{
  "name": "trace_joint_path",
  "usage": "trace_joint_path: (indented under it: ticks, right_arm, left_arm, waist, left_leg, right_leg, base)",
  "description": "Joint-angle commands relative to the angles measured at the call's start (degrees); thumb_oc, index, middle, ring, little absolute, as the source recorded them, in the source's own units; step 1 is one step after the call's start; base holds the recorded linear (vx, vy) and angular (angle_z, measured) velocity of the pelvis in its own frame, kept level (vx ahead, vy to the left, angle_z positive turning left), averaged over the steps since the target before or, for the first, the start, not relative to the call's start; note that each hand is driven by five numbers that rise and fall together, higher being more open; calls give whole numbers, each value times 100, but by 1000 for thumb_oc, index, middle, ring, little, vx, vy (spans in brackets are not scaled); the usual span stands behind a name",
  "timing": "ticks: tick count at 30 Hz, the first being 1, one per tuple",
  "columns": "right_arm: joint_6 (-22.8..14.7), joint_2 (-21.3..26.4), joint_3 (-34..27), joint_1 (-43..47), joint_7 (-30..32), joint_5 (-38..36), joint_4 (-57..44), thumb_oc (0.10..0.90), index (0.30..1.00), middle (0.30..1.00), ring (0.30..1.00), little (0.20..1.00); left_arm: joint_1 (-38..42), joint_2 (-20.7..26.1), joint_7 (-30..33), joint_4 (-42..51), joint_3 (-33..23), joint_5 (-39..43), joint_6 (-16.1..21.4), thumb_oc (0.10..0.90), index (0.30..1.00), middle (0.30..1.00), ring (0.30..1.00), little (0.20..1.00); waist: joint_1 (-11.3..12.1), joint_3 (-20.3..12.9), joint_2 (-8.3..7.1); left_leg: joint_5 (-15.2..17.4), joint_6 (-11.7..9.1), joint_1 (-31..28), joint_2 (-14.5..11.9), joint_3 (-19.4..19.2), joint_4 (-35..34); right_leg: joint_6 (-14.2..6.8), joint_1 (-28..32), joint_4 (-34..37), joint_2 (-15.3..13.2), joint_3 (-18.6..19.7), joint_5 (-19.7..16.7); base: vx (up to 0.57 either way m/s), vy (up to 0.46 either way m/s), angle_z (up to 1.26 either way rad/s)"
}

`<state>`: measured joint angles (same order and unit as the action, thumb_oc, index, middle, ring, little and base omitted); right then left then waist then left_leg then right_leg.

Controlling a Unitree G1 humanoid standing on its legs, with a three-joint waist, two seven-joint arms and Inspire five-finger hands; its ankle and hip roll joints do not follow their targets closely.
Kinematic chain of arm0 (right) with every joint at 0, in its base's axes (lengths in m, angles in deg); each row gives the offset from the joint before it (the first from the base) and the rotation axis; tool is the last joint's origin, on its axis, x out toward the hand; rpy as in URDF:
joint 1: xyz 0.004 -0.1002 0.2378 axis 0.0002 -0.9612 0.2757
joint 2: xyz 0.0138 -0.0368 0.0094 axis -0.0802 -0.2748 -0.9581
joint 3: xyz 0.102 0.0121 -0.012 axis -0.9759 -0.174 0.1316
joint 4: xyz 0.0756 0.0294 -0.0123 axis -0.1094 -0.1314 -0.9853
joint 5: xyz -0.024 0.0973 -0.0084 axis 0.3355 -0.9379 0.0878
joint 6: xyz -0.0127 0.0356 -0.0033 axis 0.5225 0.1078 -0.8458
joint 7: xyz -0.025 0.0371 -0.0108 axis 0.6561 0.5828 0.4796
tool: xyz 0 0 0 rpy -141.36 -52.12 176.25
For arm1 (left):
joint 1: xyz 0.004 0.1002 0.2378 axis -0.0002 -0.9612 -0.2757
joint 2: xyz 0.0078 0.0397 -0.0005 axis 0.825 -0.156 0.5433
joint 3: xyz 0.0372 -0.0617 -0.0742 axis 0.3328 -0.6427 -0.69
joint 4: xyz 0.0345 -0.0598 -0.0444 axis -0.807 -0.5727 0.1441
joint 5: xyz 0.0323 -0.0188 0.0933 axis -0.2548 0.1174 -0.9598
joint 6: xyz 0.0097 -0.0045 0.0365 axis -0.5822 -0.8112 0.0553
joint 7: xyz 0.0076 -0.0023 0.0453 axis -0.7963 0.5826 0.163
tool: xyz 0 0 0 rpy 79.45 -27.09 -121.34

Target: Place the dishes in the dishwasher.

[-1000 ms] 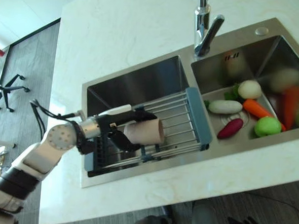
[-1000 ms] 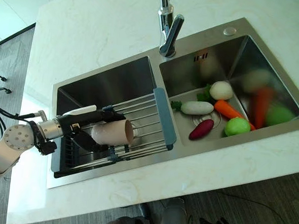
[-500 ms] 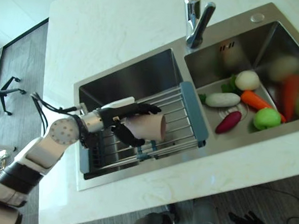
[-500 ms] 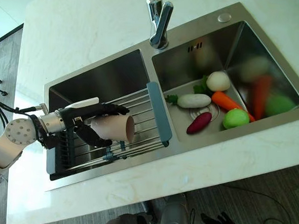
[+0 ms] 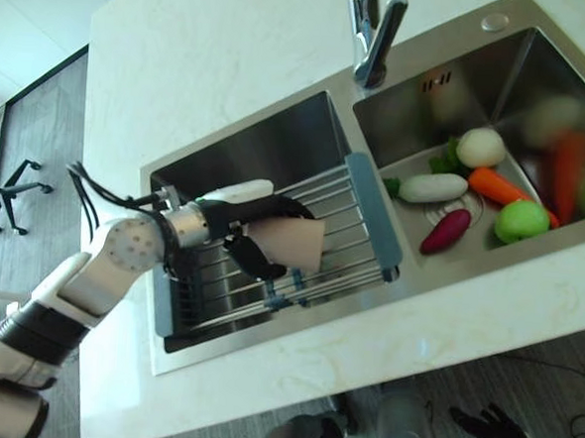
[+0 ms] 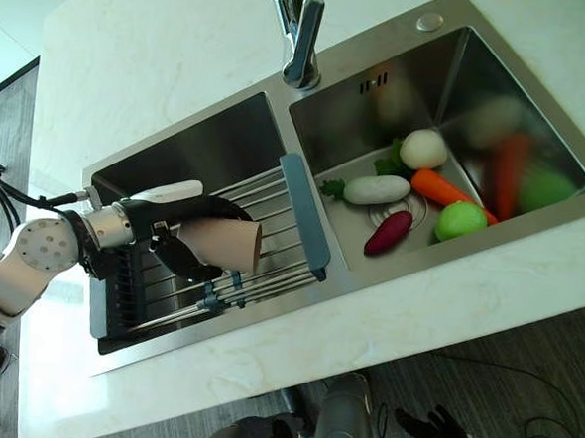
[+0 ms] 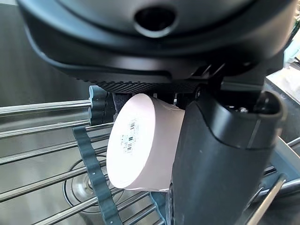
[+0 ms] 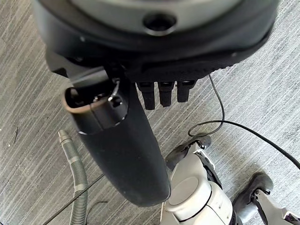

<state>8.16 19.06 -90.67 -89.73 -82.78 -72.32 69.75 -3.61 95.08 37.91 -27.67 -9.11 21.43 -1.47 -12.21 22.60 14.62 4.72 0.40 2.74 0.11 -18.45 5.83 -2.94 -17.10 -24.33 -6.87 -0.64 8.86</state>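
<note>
Here the left hand (image 5: pixel 244 238) has its fingers and thumb curled around the pale pink ceramic cup (image 5: pixel 289 246), which lies sideways just above the steel-rod drying rack with blue ends (image 6: pixel 303 215). The right hand (image 6: pixel 436 436) hangs low below the rack's counter, fingers relaxed, holding nothing. Behind the rack stands the chrome faucet (image 5: pixel 370 35). If the grasp is loose, the smooth cup could slip and strike the rods.

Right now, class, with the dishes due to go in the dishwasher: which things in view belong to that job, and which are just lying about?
Belongs to the job:
- cup, gripped by the left hand over the rack across the left sink basin

Just lying about:
- carrot, radish, sweet potato, green apple, onion in the right basin
- tap
- right hand, idle down by the floor
</note>
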Motion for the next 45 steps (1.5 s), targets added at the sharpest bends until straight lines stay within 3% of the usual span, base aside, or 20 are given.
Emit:
trace_joint_path:
  ticks: [1, 4, 6, 8, 11, 12, 14, 15, 16, 20, 23, 27, 31, 34, 35, 36, 39, 42, 44, 45]
  right_arm:
    - [-154, 33, -93, -328, 17, -27, -52, 800, 900, 900, 900, 900]
    - [-207, -216, -8, -352, 87, 300, 183, 800, 900, 900, 900, 900]
    - [-153, -395, 164, -293, 189, 385, 271, 800, 900, 900, 900, 900]
    - [-101, -502, 312, -212, 240, 452, 312, 800, 900, 900, 900, 900]
    - [-5, -675, 581, -91, 140, 642, 396, 800, 900, 900, 900, 900]
    - [6, -684, 634, -82, 105, 717, 420, 800, 900, 900, 900, 900]
    - [127, -715, 802, -38, 155, 697, 416, 800, 900, 900, 900, 900]
    - [184, -705, 804, 11, 215, 605, 430, 800, 900, 900, 900, 900]
    - [195, -671, 772, 52, 291, 487, 462, 800, 900, 900, 900, 900]
    - [31, -674, 408, -27, 390, 292, 532, 800, 900, 900, 900, 900]
    - [-190, -714, 145, -71, 383, 271, 716, 800, 900, 900, 900, 900]
    - [-183, -870, 108, 26, 473, 465, 670, 800, 900, 900, 900, 900]
    - [-55, -961, 229, 43, 564, 624, 482, 800, 900, 900, 900, 900]
    - [-150, -985, 323, -15, 511, 818, 431, 800, 900, 900, 900, 900]
    - [-168, -995, 378, -43, 542, 761, 400, 800, 900, 900, 900, 900]
    - [-174, -999, 436, -58, 542, 731, 370, 800, 900, 900, 900, 900]
    - [-89, -959, 566, -94, 406, 736, 193, 800, 900, 900, 900, 900]
    - [-90, -868, 611, -38, 255, 653, 248, 800, 900, 900, 900, 900]
    - [-75, -813, 628, 25, 168, 699, 411, 800, 900, 900, 900, 900]
    - [-59, -791, 635, 56, 136, 692, 516, 800, 900, 900, 900, 900]
  left_arm:
    - [79, 114, 513, 155, -230, 217, 218, 400, 300, 300, 300, 300]
    - [-435, -147, 1598, 170, -848, 482, 926, 400, 300, 300, 300, 300]
    - [-872, -490, 2157, 163, -1353, 717, 1511, 400, 300, 300, 300, 300]
    - [-1245, -784, 2519, 171, -1737, 805, 1851, 400, 300, 300, 300, 300]
    - [-2281, -1506, 3608, 188, -2603, 136, 2651, 400, 300, 300, 300, 300]
    - [-2482, -1598, 3854, 215, -2774, -37, 2745, 400, 300, 300, 300, 300]
    - [-2794, -1684, 4551, 252, -3193, -161, 2952, 400, 300, 300, 300, 300]
    - [-2776, -1718, 4690, 169, -3314, -69, 2998, 400, 300, 300, 300, 300]
    - [-2658, -1798, 4844, -54, -3309, -22, 3120, 400, 300, 300, 300, 300]
    - [-2509, -2081, 5018, -184, -3266, -69, 3305, 400, 300, 300, 300, 300]
    - [-2570, -2070, 4939, -191, -3394, 60, 3388, 400, 300, 300, 300, 300]
    - [-2843, -2053, 5304, 199, -3532, -348, 3214, 400, 300, 300, 300, 300]
    - [-2994, -2027, 5332, 483, -3655, -412, 2960, 400, 300, 300, 300, 300]
    - [-2842, -1934, 5103, 440, -3523, -301, 2917, 400, 300, 300, 300, 300]
    - [-2728, -1891, 4953, 418, -3451, -175, 2919, 400, 300, 300, 300, 300]
    - [-2643, -1844, 4825, 394, -3403, -1, 2908, 400, 300, 300, 300, 300]
    - [-2619, -1860, 4731, 434, -3301, 178, 2922, 400, 300, 300, 300, 300]
    - [-2490, -1979, 4574, 344, -3116, 380, 3040, 400, 300, 300, 300, 300]
    - [-2291, -2082, 4535, 217, -2923, 304, 3075, 400, 300, 300, 300, 300]
    - [-2221, -2133, 4514, 160, -2849, 273, 3083, 400, 300, 300, 300, 300]
  waist:
    - [3, -343, -159]
    - [168, -605, -339]
    - [359, -789, -502]
    - [532, -894, -617]
    - [980, -933, -872]
    - [1065, -927, -891]
    - [1258, -880, -845]
    - [1331, -894, -824]
    - [1309, -904, -843]
    - [1201, -962, -920]
    - [1242, -998, -790]
    - [1531, -953, -843]
    - [1744, -938, -859]
    - [1601, -952, -793]
    - [1521, -953, -803]
    - [1429, -935, -802]
    - [1367, -891, -906]
    - [1217, -811, -989]
    - [1069, -776, -990]
    - [1044, -762, -978]
  left_leg:
    - [1212, 65, 440, -114, 425, 1136]
    - [1266, 68, 278, -191, 533, 1136]
    - [1268, 73, 217, -226, 687, 1136]
    - [1260, 89, 201, -235, 825, 1136]
    - [1246, 74, 78, -274, 1205, 1136]
    - [1223, 35, 74, -319, 1232, 1136]
    - [1022, -256, 297, -515, 1323, 1136]
    - [939, -339, 405, -546, 1322, 1136]
    - [825, -314, 297, -622, 926, 1136]
    - [1031, -138, -276, -770, 382, 1136]
    - [1251, -51, -333, -613, 496, 1136]
    - [1523, 250, -346, -208, 746, 1136]
    - [1538, 487, -293, 43, 940, 1136]
    - [1553, 679, -279, 169, 1378, 1136]
    - [1581, 735, -281, 242, 1576, 1136]
    - [1519, 776, -234, 278, 1682, 1136]
    - [1580, 815, -227, 420, 1843, 1136]
    - [1628, 769, -246, 544, 2012, 1136]
    - [1722, 785, -324, 587, 2067, 1136]
    - [1689, 760, -356, 562, 2113, 1136]
  right_leg:
    - [-601, 551, 714, -323, -155, 151]
    - [-511, 823, 714, -268, -320, 328]
    - [-403, 991, 714, -203, -469, 443]
    - [-324, 1077, 714, -157, -579, 502]
    - [-117, 1384, 714, -15, -889, 729]
    - [-74, 1431, 714, 9, -983, 773]
    - [7, 1494, 714, 56, -1249, 912]
    - [13, 1456, 714, -10, -1382, 920]
    - [24, 1451, 714, -200, -1625, 875]
    - [-4, 1512, 714, -614, -1929, 727]
    - [-278, 1473, 714, -904, -2145, 430]
    - [-605, 1478, 714, -1434, -2244, -75]
    - [-560, 1741, 714, -1562, -2220, -115]
    - [-395, 1950, 714, -983, -1698, 94]
    - [-338, 1974, 714, -635, -1467, 286]
    - [-261, 1950, 686, -366, -1458, 249]
    - [-233, 1637, 337, 12, -1391, 218]
    - [-181, 1270, 714, 327, -1093, 147]
    - [-329, 583, 714, 499, -795, -334]
    - [-233, 664, 714, 605, -716, -234]
  base:
    - [0, 0, 0]
    - [-33, -44, 12]
    - [-12, -146, 55]
    - [-6, -203, 74]
    - [2, -345, 65]
    - [-58, -314, 74]
    - [-236, -204, 126]
    - [-393, 63, 227]
    - [-295, 229, 209]
    - [-241, 452, 176]
    - [-120, 559, 116]
    - [-72, 522, 33]
    - [-23, 376, 29]
    - [56, 260, 63]
    - [14, 85, 148]
    - [26, 74, 170]
    - [66, 30, 134]
    - [126, -91, 83]
    - [252, -183, 86]
    - [254, -189, 48]
